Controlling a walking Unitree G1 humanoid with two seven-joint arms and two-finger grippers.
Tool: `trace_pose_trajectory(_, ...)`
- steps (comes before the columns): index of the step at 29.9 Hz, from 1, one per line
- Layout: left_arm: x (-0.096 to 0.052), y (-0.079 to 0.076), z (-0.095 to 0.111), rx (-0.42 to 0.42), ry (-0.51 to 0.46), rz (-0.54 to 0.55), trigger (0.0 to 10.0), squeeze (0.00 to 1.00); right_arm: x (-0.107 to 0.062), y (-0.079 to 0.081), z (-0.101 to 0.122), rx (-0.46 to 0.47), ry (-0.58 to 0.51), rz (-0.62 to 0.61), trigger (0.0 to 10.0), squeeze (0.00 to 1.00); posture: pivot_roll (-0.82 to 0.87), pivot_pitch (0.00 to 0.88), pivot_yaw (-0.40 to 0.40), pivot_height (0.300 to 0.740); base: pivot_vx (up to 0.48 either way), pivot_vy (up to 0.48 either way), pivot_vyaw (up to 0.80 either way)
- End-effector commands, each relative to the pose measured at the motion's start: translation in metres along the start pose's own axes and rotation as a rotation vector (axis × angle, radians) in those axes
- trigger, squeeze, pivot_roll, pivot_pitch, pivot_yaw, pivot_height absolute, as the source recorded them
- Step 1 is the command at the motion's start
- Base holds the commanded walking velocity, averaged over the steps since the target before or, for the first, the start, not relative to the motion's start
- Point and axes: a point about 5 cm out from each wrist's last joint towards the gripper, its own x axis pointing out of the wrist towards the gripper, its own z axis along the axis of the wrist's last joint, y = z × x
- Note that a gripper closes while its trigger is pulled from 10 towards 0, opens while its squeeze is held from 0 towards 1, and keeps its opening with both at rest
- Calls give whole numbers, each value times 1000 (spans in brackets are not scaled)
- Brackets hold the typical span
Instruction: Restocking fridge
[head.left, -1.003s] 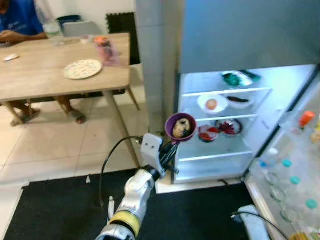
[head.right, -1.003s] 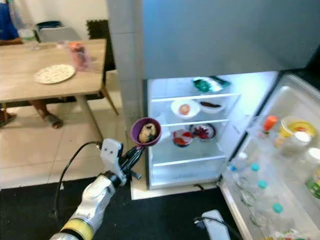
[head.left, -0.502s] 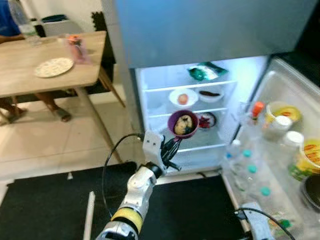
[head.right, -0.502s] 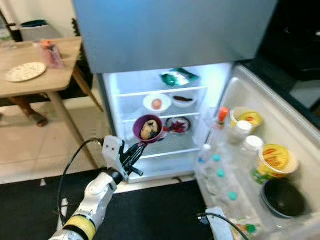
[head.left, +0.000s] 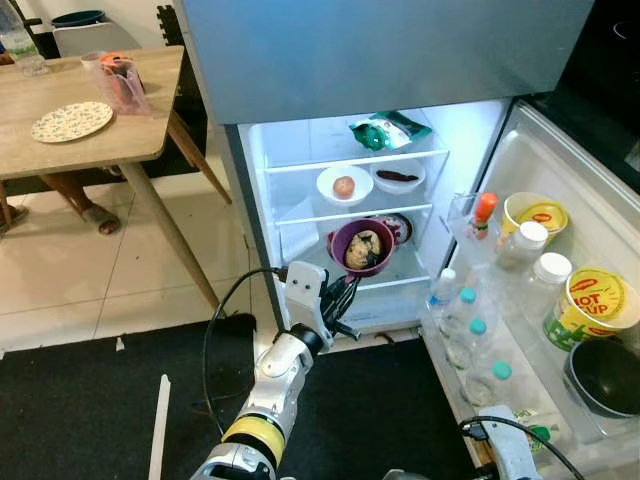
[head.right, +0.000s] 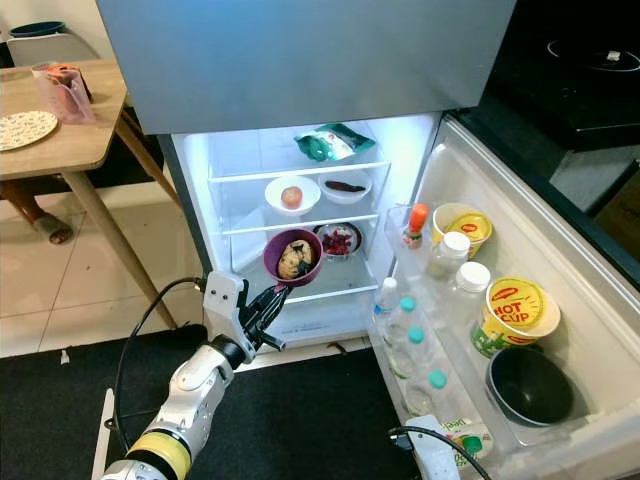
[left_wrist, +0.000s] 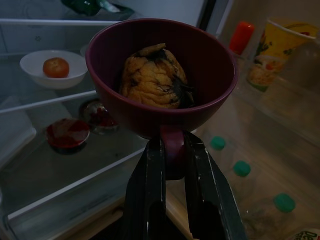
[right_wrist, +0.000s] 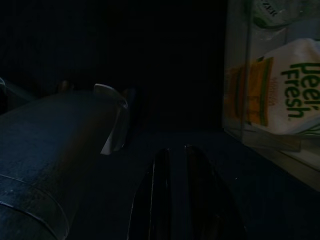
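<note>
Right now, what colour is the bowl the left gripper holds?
Dark purple bowl, pinched at its handle by the left gripper; clearest in the left wrist view.

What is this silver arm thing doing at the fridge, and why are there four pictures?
It is a walking robot helping to fill a fridge. Two pictures come from cameras in its head, looking down. Two come from small cameras on its wrists.

The silver left arm ends in a grasping tool with two long black fingers. They pinch the handle of a round purple bowl with yellowish-brown food in it, held up in front of the open white fridge.

On the fridge's shelves sit a white bowl holding a small orange fruit, a green bag and some other dishes. The open door holds clear bottles with teal caps and yellow tubs.

The right wrist picture is very dark because that arm's tool hangs idle.
</note>
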Motion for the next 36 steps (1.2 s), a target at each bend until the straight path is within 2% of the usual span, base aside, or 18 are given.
trace_pose_trajectory(1, -1, 1, 0, 7, -3, -8, 10000, 0, 0, 2, -1, -11, 1, 9, 10000, 0, -30, 61, -1, 740, 0, 0, 0)
trace_pose_trajectory(36, -3, 1, 1, 27, -6, -25, 10000, 0, 2, 9, 2, -13, -13, 44, 10000, 0, -27, 62, 1, 740, 239, 0, 0)
